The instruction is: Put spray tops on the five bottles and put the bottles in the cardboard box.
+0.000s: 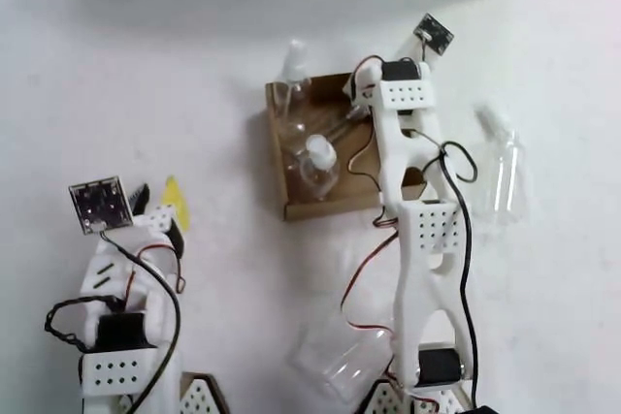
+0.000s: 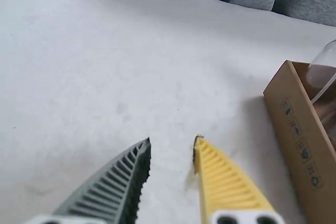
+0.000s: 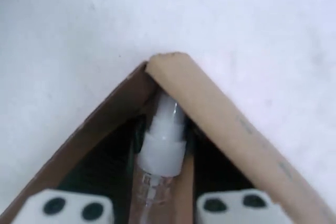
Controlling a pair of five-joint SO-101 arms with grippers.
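1 end effector (image 3: pixel 164 128) — snug around bottle (image 3: pixel 163 153)

Right arm (image 1: pixel 408 147) overhangs cardboard box (image 1: pixel 294 191); left pincer (image 2: pixel 170 145) unobstructed.

The right arm (image 1: pixel 408 143) covers one side of the cardboard box (image 1: pixel 289 186). In the box's corner, the bottle (image 3: pixel 152 188) clamped in the right pincer (image 3: pixel 164 128) is cut off just below its spray top (image 3: pixel 164 142). Two other bottles (image 2: pixel 324 69) in the box show almost whole.
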